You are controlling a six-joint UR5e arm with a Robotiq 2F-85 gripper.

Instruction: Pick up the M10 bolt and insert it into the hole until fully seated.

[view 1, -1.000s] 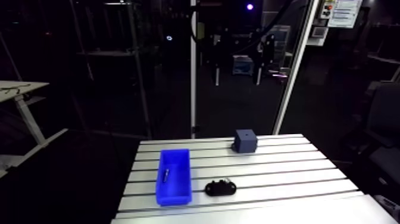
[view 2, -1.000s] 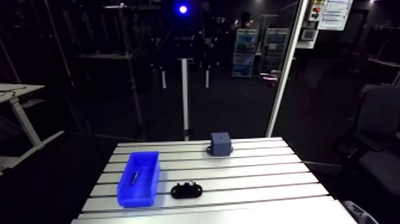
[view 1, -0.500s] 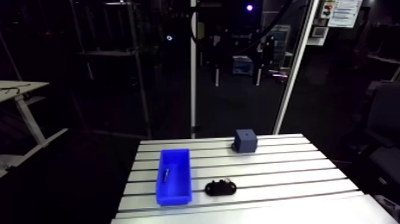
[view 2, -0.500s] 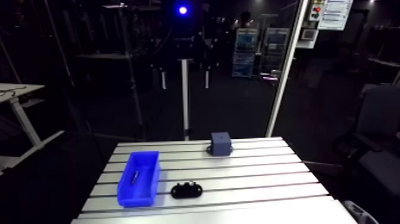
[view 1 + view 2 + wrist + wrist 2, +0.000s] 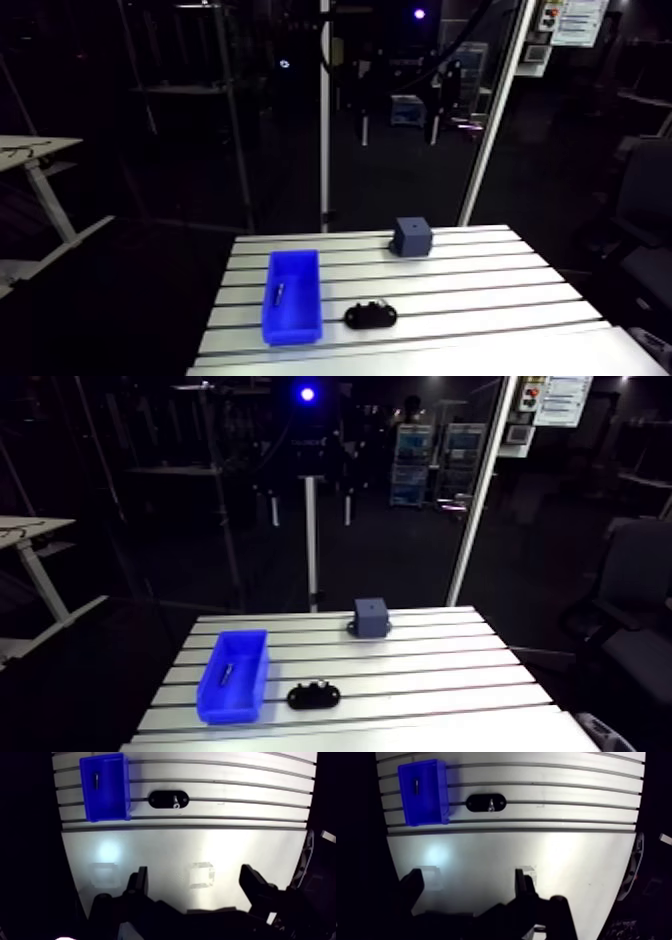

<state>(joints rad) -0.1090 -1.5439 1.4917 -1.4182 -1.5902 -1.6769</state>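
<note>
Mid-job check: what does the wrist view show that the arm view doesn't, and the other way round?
Only the wrist view: the faint square marks on the bare table. Only the arm view: the dark block at the table's far edge. Both: the open gripper, the blue bin with the bolt inside, and the black part beside it.

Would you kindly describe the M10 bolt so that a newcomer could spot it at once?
On the slotted aluminium table, find the bright blue bin beside a black oval fixture. The bolt is the small dark rod lying on the bin's floor. It alone sits inside the bin, and is far slimmer than the fixture or the dark blue block.
</note>
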